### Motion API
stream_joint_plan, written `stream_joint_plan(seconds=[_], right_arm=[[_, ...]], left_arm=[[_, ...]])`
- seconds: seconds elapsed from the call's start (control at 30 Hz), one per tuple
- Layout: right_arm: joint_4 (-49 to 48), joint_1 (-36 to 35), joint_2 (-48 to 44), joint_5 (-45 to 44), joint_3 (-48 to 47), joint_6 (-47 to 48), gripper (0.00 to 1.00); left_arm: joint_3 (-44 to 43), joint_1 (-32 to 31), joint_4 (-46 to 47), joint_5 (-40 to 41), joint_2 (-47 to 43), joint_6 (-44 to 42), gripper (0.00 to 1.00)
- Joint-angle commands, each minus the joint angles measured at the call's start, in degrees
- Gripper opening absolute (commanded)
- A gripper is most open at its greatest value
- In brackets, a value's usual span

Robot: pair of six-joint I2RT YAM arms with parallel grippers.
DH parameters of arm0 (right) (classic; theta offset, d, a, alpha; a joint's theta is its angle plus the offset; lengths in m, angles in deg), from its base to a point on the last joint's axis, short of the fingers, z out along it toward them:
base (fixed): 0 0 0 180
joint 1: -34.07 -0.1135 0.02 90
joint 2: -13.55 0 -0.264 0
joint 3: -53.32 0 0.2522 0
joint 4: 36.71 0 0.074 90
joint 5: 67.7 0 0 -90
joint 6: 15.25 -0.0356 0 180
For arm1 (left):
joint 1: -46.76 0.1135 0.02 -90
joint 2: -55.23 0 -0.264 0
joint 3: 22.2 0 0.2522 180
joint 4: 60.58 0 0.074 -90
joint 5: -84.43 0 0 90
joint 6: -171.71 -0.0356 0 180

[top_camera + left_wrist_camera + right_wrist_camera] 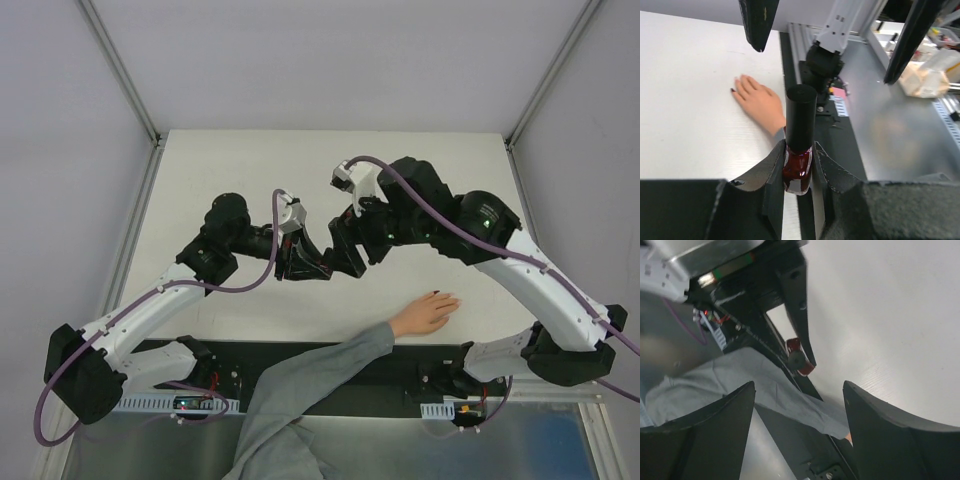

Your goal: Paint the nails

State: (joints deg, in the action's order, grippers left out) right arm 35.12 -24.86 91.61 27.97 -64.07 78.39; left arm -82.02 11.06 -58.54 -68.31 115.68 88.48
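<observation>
The nails (452, 300) lay at the near side of the white table (250, 160), on a bare hand (425, 313) resting flat, palm down, right of centre, with its grey sleeve (310, 385) crossing the black strip along the near edge. From the left wrist view I saw one fingertip (733, 90) carrying a dark spot; the others were too small for me to judge.

Farther in and to the left, well apart from the hand, the left gripper (318, 268) was pinching a small dark red bottle (799, 165) by its glass body, black cap standing clear above the jaws. The right gripper (345, 252) faced it closely, fingers spread wide with nothing between them, and the cap (796, 360) showed in that gap.

Beyond both grippers the tabletop ran bare to its far edge, bounded by metal posts (135, 95) at the far corners.
</observation>
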Motion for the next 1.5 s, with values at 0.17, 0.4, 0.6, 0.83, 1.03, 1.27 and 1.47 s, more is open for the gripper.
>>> stream_joint_plan(seconds=[0.17,0.4,0.6,0.83,1.03,1.27,1.47], right_arm=[[6.4,3.1,4.7,17.4,-8.9,20.0,0.56],[6.8,3.5,7.0,22.5,-9.9,21.5,0.51],[6.9,3.5,8.3,24.1,-9.9,21.5,0.42],[6.8,3.5,8.9,26.4,-8.6,21.2,0.24],[7.0,4.0,9.7,27.5,-6.1,19.9,0.01],[1.1,4.1,6.7,21.5,2.0,14.6,0.00],[4.9,-5.6,10.7,-22.8,-2.4,-19.2,0.00]], left_arm=[[-2.5,-0.7,4.0,-12.3,0.5,3.3,0.00],[-2.8,-0.9,4.1,-12.5,0.9,3.6,0.00],[-2.6,-0.9,4.3,-12.5,0.6,3.8,0.00],[-2.5,-0.9,4.3,-12.0,0.2,3.6,0.00],[-2.1,-0.9,4.2,-9.3,-1.4,2.6,0.00],[-1.2,-0.6,-1.0,8.2,-6.2,-4.4,0.00],[2.5,-0.6,-2.3,34.8,-12.1,-9.3,0.00]])
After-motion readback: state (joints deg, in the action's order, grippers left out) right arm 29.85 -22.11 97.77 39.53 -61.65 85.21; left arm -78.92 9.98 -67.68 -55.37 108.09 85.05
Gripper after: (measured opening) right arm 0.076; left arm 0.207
